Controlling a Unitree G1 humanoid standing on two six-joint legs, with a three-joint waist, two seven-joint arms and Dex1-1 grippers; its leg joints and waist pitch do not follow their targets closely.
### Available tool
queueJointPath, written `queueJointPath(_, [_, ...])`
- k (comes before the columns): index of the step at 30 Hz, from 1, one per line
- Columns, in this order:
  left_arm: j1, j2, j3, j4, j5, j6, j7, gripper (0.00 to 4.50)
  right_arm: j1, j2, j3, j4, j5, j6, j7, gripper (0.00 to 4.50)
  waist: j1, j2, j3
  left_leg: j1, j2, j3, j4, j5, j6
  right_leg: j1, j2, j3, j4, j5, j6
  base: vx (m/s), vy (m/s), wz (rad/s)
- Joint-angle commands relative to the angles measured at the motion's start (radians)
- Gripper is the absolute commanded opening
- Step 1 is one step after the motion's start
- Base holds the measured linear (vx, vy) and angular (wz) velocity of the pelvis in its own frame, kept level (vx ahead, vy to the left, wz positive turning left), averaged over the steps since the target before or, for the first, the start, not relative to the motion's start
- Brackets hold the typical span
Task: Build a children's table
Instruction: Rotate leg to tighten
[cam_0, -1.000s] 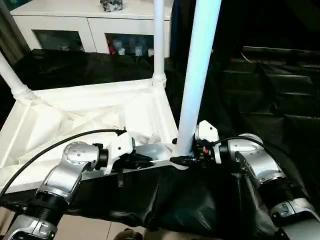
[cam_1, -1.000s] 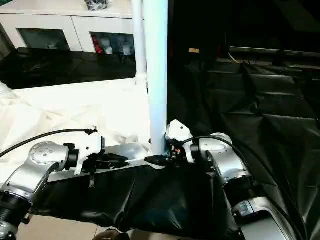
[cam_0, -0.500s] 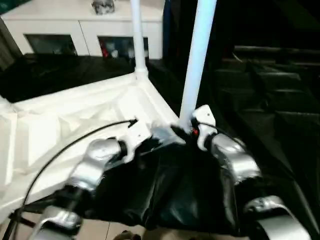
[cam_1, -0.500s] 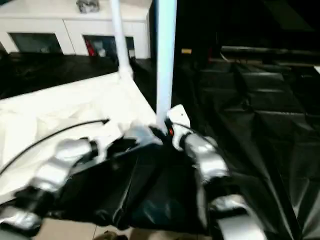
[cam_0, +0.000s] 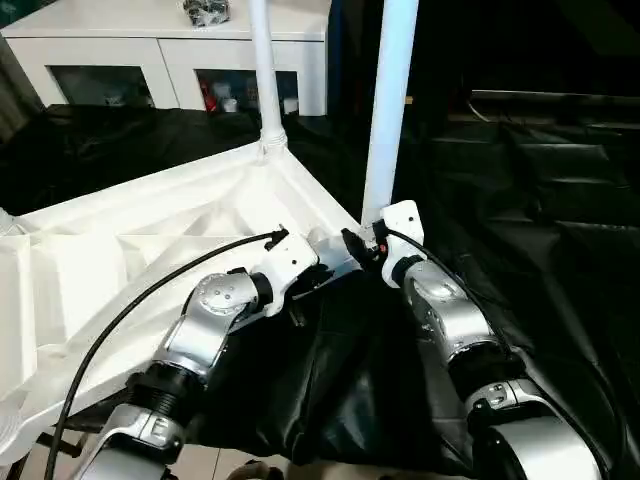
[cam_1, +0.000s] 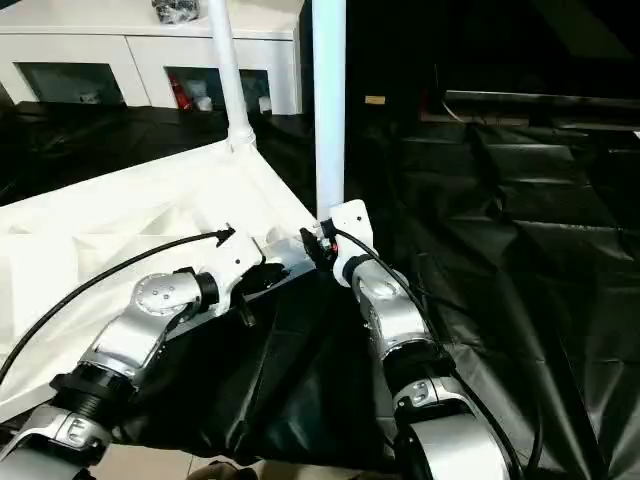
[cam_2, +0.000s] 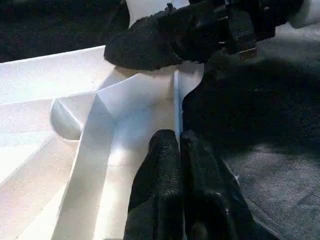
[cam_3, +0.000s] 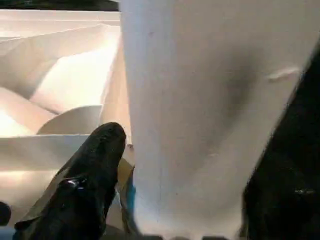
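Left eye: tabletop (cam_0: 150, 230) upside down on black sheet (cam_0: 520, 200), ribs up. Far leg (cam_0: 263, 70) seated upright in far corner socket. Near leg (cam_0: 385, 110) upright at near corner; your right gripper (cam_0: 362, 243) clamps its base.

Right eye: left gripper (cam_1: 268, 277) at tabletop rim beside that corner.

Left wrist: its fingers (cam_2: 172, 165) pinched tight on rim wall.

Right wrist: one finger (cam_3: 95, 165) against leg; seating can't tell.

Judgement: one leg done, second going in; check the other corners.
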Motion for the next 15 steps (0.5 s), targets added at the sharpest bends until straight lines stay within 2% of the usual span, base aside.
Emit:
queueJointPath(1, [-0.004, -0.006, -0.018, -0.098, -0.072, -0.072, -0.084, 0.00, -0.009, 0.005, 0.041, -0.001, 0.017, -0.018, 0.104, 3.72, -0.001, -0.003, -0.071, 0.025, 0.067, -0.035, -0.079, -0.266, 0.017, 0.039, -0.068, 0.050, -0.072, -0.189, -0.233, 0.000, 0.000, 0.00])
queueJointPath(3, [0.006, 0.017, -0.012, -0.110, -0.088, -0.077, -0.119, 0.00, 0.000, -0.017, 0.046, -0.018, 0.035, -0.012, 0.181, 3.72, 0.002, -0.003, -0.071, 0.023, 0.068, -0.033, -0.076, -0.252, 0.033, 0.040, -0.066, 0.049, -0.069, -0.159, -0.244, 0.000, 0.000, 0.00])
queueJointPath(6, [0.011, 0.038, -0.001, -0.116, -0.107, -0.079, -0.152, 0.00, 0.015, -0.045, 0.068, -0.044, 0.047, -0.002, 0.278, 3.72, 0.004, -0.003, -0.070, 0.024, 0.069, -0.033, -0.077, -0.256, 0.036, 0.041, -0.066, 0.048, -0.068, -0.173, -0.244, 0.000, 0.000, 0.00])
queueJointPath(9, [0.021, 0.079, 0.024, -0.128, -0.149, -0.083, -0.220, 0.00, 0.054, -0.112, 0.137, -0.106, 0.050, -0.009, 0.479, 3.72, 0.008, -0.005, -0.069, 0.022, 0.070, -0.033, -0.078, -0.252, 0.036, 0.041, -0.065, 0.047, -0.067, -0.178, -0.243, 0.000, 0.000, 0.00])
queueJointPath(12, [0.025, 0.102, 0.030, -0.133, -0.164, -0.086, -0.251, 0.00, 0.075, -0.146, 0.166, -0.144, 0.056, -0.004, 0.578, 3.72, 0.011, -0.005, -0.068, 0.022, 0.071, -0.032, -0.077, -0.254, 0.043, 0.041, -0.065, 0.048, -0.067, -0.184, -0.243, 0.000, 0.000, 0.00])
queueJointPath(15, [0.030, 0.146, 0.037, -0.136, -0.181, -0.091, -0.302, 0.00, 0.107, -0.211, 0.222, -0.204, 0.062, 0.015, 0.730, 3.72, 0.017, -0.005, -0.069, 0.025, 0.073, -0.033, -0.078, -0.269, 0.037, 0.039, -0.066, 0.048, -0.070, -0.221, -0.240, 0.000, 0.000, 0.00])
